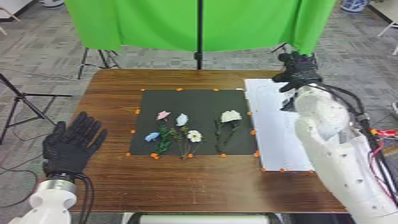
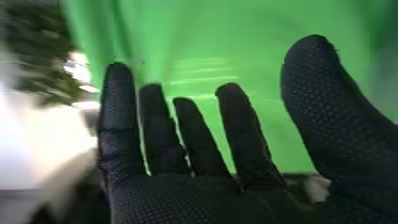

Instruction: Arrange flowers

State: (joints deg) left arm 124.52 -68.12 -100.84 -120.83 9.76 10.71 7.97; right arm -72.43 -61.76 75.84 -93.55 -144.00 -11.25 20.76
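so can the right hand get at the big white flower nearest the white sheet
Probably yes: the right hand looks open, and nothing upright seems to stand between it and the white flower, beyond the white sheet.

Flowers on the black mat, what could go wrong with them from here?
The blue flower and the small white flower lie close together, so picking one might drag the other. The large white flower lies near the mat's right side; a clumsy grasp could push it toward the white sheet. The right arm extends over that sheet, so a low sweep might shift it.
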